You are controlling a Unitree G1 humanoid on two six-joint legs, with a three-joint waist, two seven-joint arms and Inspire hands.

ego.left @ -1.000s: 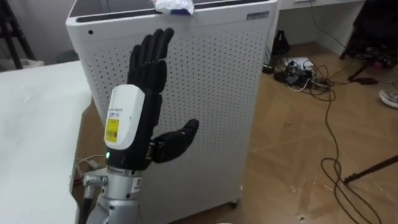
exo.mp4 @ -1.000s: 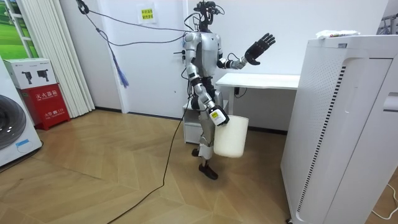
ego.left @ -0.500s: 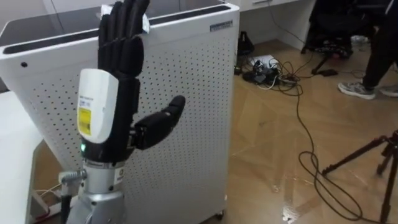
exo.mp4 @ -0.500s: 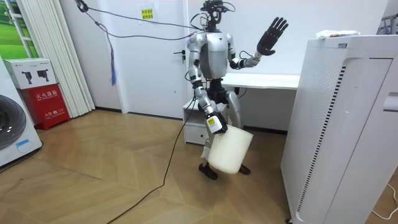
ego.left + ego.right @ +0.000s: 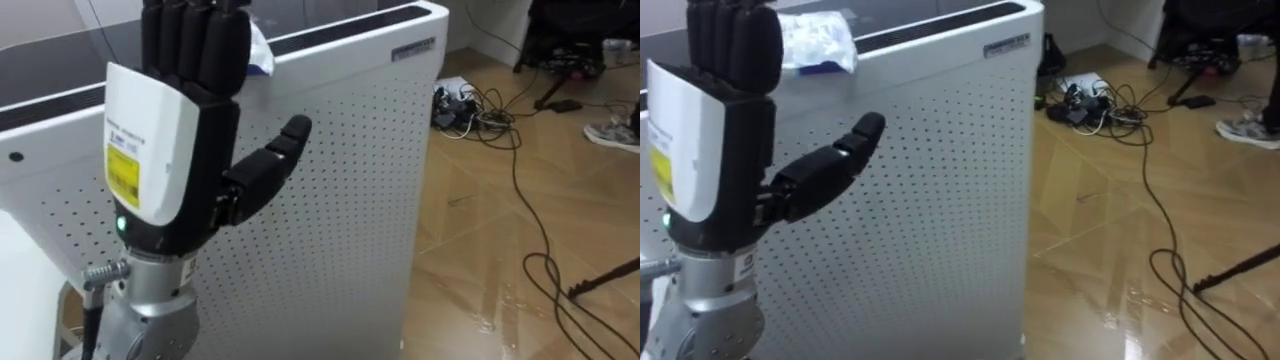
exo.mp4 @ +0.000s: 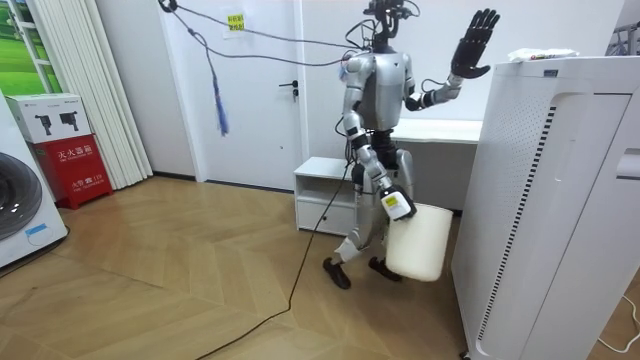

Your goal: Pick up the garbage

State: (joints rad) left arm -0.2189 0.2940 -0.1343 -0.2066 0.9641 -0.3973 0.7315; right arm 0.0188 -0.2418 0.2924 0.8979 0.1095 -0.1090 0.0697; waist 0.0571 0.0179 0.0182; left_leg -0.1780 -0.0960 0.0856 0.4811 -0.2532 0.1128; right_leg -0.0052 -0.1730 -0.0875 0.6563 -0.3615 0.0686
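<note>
Garbage (image 5: 818, 42) just beyond left hand (image 5: 712, 150)

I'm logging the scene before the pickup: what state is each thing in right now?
Left hand: raised, open, holding nothing.
Right hand: low at the robot's side, carrying the bin.
Bin: off the floor, hanging at the right hand.
Wrapper: crumpled, lying on top of the air purifier, in neither hand.
Air purifier: standing upright on the floor.
Door: shut.
</note>
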